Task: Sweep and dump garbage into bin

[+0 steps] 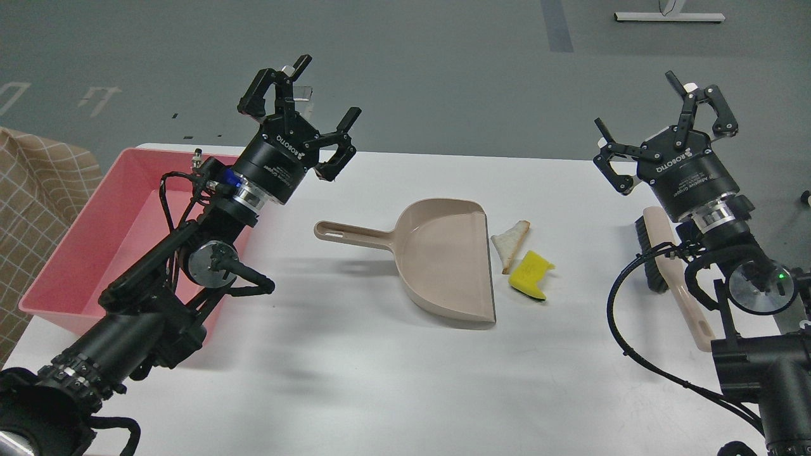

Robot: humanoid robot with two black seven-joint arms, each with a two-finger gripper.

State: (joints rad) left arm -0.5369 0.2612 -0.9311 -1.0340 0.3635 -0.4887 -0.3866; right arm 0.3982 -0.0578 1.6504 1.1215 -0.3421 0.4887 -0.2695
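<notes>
Two wide-spread grippers, left (pixel 303 107) and right (pixel 665 117), hover above a white table (pixel 355 380) set on grey floor (pixel 412 69).

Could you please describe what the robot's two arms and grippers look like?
Both arms are black, with loose black cables and round silver joint caps. Left gripper and right gripper are black cylinders with white lettering, silver wrist rings and two linked black fingers each.

Grey floor (pixel 443 76) behind white table (pixel 380 380)
</notes>
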